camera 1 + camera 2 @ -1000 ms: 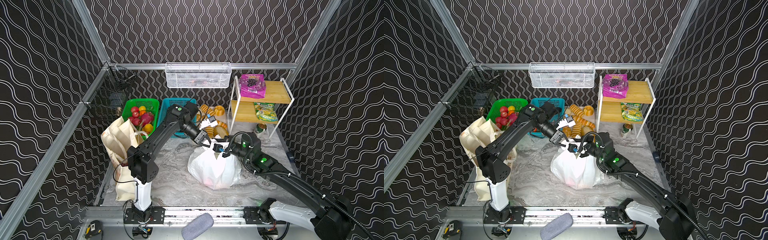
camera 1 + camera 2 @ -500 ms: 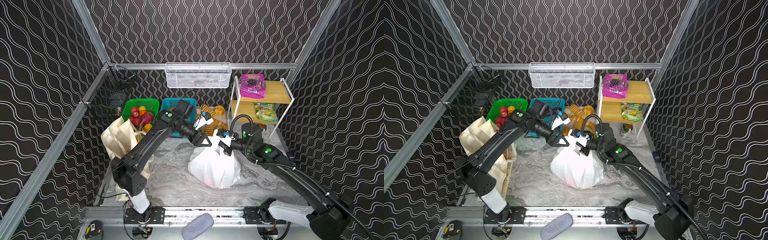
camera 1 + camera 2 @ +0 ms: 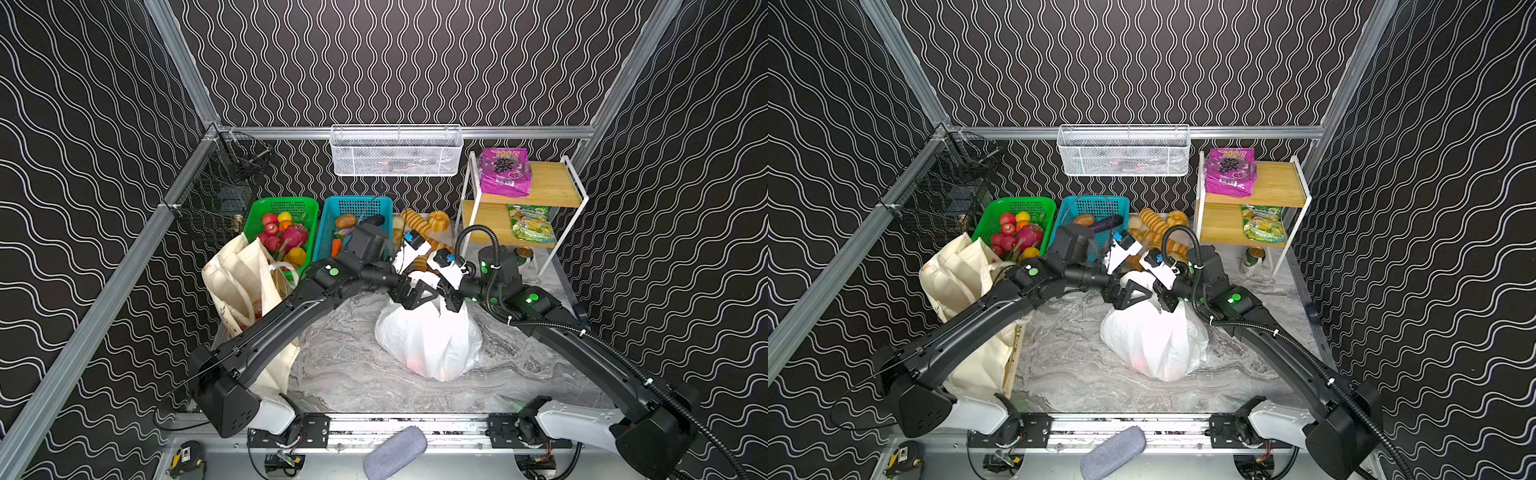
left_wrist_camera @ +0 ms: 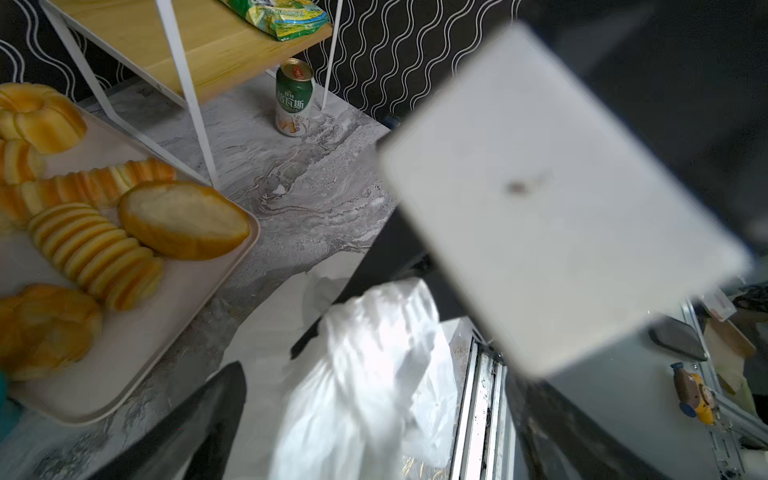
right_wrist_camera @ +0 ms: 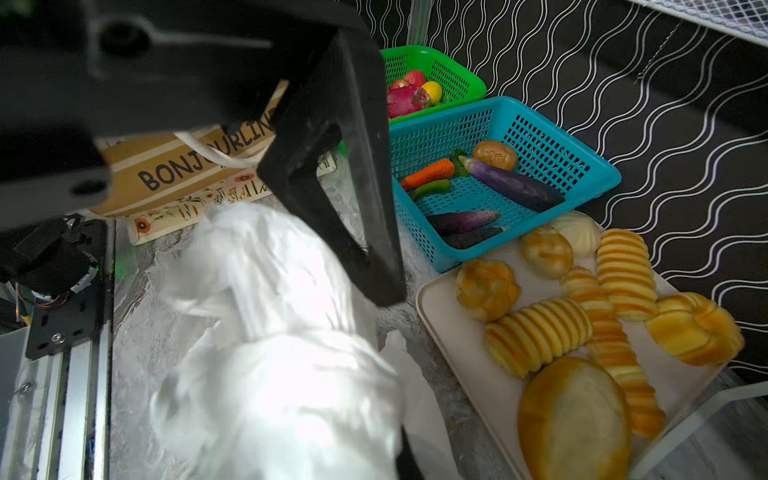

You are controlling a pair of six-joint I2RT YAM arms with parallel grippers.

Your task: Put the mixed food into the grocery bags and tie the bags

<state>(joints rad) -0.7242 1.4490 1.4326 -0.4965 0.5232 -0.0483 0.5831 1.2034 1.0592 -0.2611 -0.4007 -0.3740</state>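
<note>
Mid grey marble tabletop (image 3: 345,365): thin white crinkly plastic carrier bag (image 3: 428,345), contents hidden; left gripper (image 3: 417,294) splayed, released, at its neck; right gripper (image 3: 451,302) clenched on the bag's top, pinch itself obscured.

We record black walls (image 3: 374,62) with white wavy lines, a grey marbled tabletop (image 3: 345,357), a white carrier bag (image 3: 428,340), a cream canvas tote (image 5: 174,174) with orange flower print and dark lettering, a green basket (image 3: 286,205), a teal basket (image 3: 357,204), a purple grape-print packet (image 3: 504,172) and golden breads (image 5: 540,332).
</note>
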